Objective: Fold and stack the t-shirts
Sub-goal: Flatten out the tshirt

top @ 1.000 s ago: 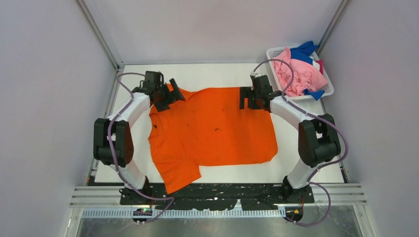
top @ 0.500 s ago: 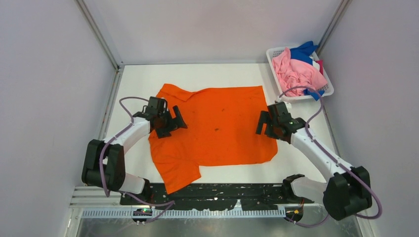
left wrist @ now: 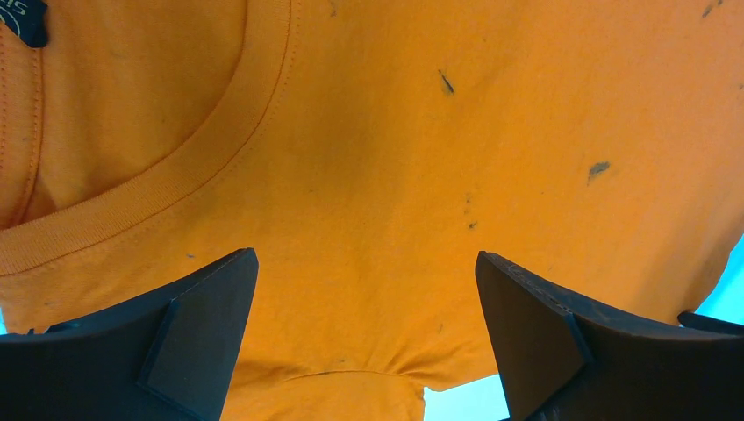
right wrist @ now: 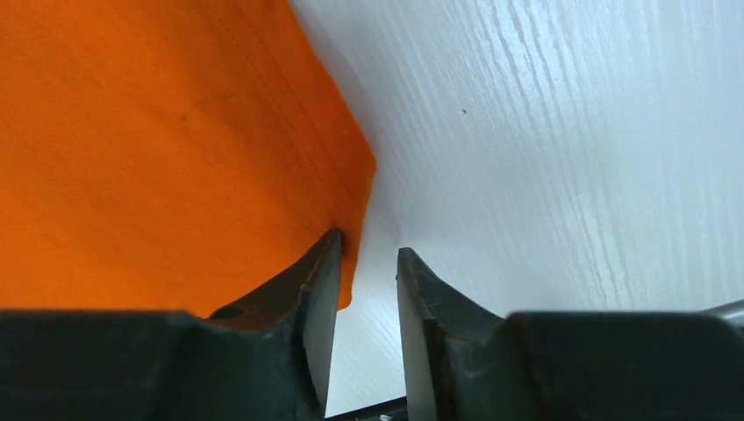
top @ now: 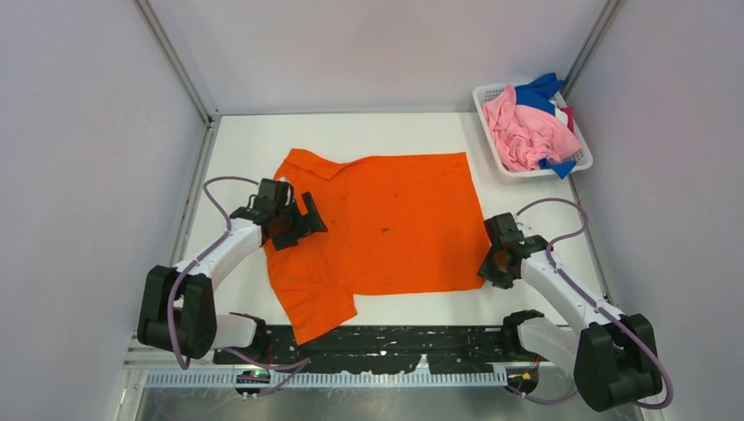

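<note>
**Overhead view:** orange t-shirt (top: 386,228) lies spread flat on the white table (top: 386,132). The other t-shirts (top: 526,132), pink, blue and magenta, are heaped in the basket (top: 537,173) at the far right corner.

**Left wrist view:** left gripper (left wrist: 364,272) stands wide apart over the cloth near the collar (left wrist: 175,175), grasping nothing.

**Right wrist view:** right gripper (right wrist: 368,250) has its jaws nearly together at the shirt's near right corner. It is unclear whether cloth is pinched.

orange t-shirt (top: 386,232): spread flat, speckled | pink and blue t-shirts (top: 526,132): heaped in basket (top: 537,172)
</note>
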You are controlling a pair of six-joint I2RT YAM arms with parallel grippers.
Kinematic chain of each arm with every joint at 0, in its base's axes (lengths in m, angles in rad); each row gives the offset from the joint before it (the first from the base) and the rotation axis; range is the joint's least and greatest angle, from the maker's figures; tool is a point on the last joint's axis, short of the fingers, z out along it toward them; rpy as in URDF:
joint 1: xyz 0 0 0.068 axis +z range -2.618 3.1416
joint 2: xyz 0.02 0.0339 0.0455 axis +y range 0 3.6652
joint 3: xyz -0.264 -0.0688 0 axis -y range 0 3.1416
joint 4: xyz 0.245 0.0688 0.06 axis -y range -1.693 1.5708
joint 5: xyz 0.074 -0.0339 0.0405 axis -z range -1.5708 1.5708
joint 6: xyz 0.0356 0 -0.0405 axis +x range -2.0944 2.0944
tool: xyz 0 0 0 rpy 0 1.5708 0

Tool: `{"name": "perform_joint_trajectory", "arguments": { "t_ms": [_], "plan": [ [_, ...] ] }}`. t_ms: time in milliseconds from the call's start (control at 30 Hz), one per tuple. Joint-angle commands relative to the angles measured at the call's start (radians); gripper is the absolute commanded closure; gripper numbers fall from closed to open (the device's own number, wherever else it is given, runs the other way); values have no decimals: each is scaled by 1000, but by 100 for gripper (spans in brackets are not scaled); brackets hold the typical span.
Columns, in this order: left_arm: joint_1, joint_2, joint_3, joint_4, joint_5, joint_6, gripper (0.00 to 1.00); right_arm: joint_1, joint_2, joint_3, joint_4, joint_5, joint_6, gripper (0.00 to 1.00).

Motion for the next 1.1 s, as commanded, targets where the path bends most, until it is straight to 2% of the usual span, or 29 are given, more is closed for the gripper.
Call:
{"name": "perform_joint_trajectory", "arguments": {
  "t_ms": [0, 133, 267, 467, 667, 833, 933, 1067],
  "plan": [
    [4, -16, -3, 22, -15, 10, 0, -1, 43, 22, 97, 6, 10, 72],
    [4, -7, -13, 31, -19, 10, 0, -1, 120, 89, 88, 23, -49, 88],
    [4, 8, -19, 36, -27, 12, 0, 0, 189, 166, 19, 69, -89, 94],
    [4, 32, -11, 36, -24, 25, 0, 3, 210, 215, 6, 34, -133, 95],
    [4, 32, -1, 19, -38, 41, 0, 57, 241, 357, -181, 91, -159, 95],
    [4, 27, -2, 13, -45, 47, 1, 74, 291, 427, -304, 66, -171, 95],
    [4, 31, 1, 8, -44, 51, 0, 81, 346, 410, -319, 83, -172, 95],
    [4, 39, 3, 5, -36, 52, 0, 60, 337, 312, -226, 86, -120, 91]
  ]
}}
